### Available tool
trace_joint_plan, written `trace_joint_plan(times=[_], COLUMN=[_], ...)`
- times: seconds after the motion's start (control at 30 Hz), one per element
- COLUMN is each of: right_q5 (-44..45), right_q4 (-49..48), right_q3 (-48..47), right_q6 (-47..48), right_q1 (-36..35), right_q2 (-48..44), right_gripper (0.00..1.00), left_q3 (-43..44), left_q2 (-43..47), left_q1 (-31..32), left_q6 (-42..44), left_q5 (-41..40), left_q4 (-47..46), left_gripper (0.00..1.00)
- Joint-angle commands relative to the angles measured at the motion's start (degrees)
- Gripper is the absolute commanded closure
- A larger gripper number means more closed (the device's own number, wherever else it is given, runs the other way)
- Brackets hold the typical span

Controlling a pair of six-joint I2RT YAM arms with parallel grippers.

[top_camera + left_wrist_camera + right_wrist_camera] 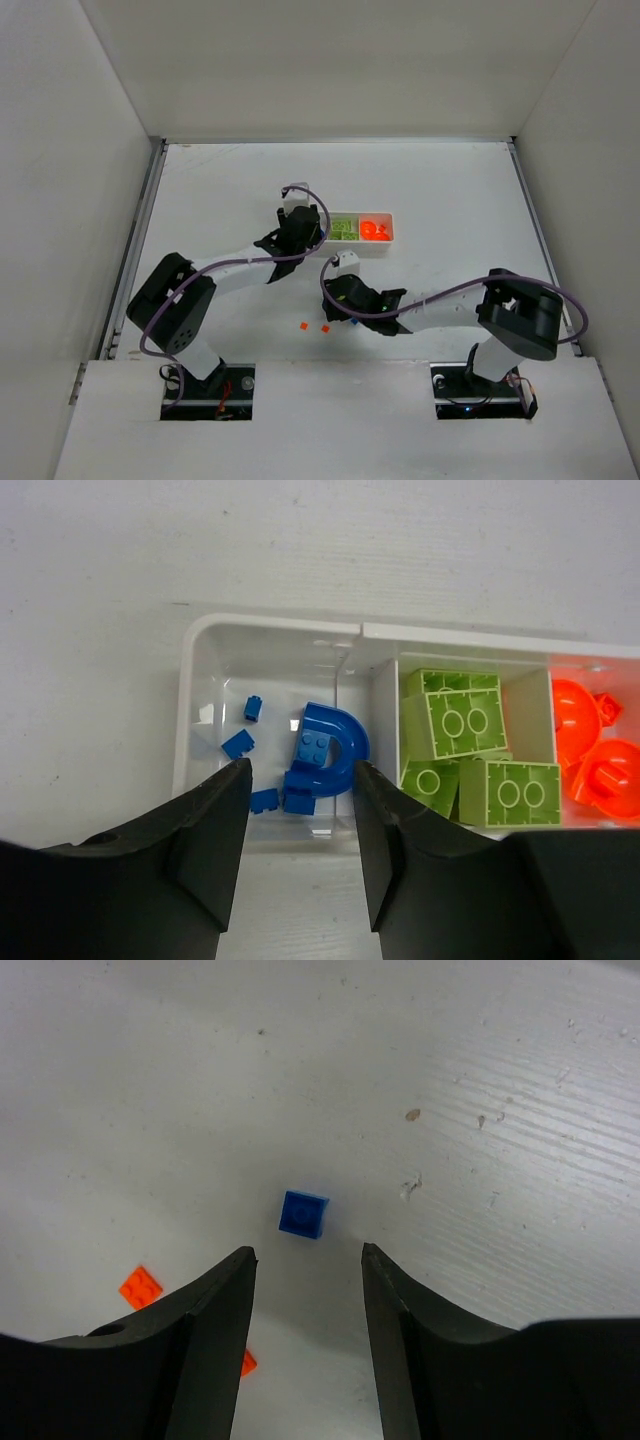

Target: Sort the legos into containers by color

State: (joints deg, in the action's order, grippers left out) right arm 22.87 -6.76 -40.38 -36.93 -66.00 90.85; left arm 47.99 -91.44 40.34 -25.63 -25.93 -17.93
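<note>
The white tray (pixel 290 627) has three containers side by side. In the left wrist view the left one holds several blue legos (pixel 335 748), the middle one lime green blocks (pixel 455 720), the right one orange pieces (pixel 590 760). My left gripper (pixel 301 770) hangs open over the near wall of the blue compartment, with nothing between its fingers. My right gripper (pixel 306 1250) is open low over the table, and a small blue lego (pixel 304 1213) lies just ahead of its fingertips. Two tiny orange legos (pixel 140 1286) (pixel 246 1363) lie on the table to the left of it.
From above, the tray (pixel 388 250) sits mid-table with the left gripper (pixel 300 228) covering its left end. The two loose orange pieces (pixel 303 326) (pixel 325 327) lie between the arms. White walls enclose the table on three sides.
</note>
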Motion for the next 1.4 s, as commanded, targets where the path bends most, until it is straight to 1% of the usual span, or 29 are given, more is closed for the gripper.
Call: trace_joint_plan(times=[0.0,0.3,0.37,0.63,0.73,0.83,0.93,1.07,1.2,1.37], right_q5=[2.09,3.49,4.19,6.57,6.83,6.92,6.22,5.6,4.38,0.6], right_q4=[-0.36,2.8,4.29,10.72,10.9,10.46,10.11,9.93,9.23,7.47], right_q3=[-3.91,-6.99,-7.69,-11.73,-11.91,-12.18,-13.93,-18.76,-24.29,-29.92], right_q6=[-0.51,-0.6,-0.6,-0.6,-1.13,-0.43,2.29,6.68,9.41,10.47], right_q1=[-0.05,-0.05,-0.14,-0.58,-0.58,-0.58,0.99,4.33,8.11,13.12], right_q2=[1.52,4.77,5.3,8.2,7.68,4.61,1.27,0.38,2.48,7.93], right_gripper=[0.49,0.6,0.64,0.76,0.79,0.8,0.79,0.79,0.79,0.79], left_q3=[-0.25,-11.68,-14.84,-21.88,-24.07,-26.53,-27.77,-28.65,-29.0,-28.56], left_q2=[7.22,25.59,30.51,44.58,48.8,52.93,53.91,52.33,50.93,46.1], left_q1=[-0.39,-0.31,0.05,1.19,1.63,2.94,4.7,8.12,13.13,19.37], left_q6=[-0.65,-4.25,-5.22,-8.74,-9.0,-9.18,-9.7,-10.93,-11.99,-11.99], left_q5=[-0.87,-1.66,-2.01,-2.1,-1.84,-0.79,0.09,0.88,0.1,-0.7], left_q4=[-2.2,1.58,2.99,11.59,14.24,15.47,16.79,16.7,15.65,12.93], left_gripper=[0.58,0.58,0.58,0.59,0.59,0.59,0.59,0.6,0.6,0.59])
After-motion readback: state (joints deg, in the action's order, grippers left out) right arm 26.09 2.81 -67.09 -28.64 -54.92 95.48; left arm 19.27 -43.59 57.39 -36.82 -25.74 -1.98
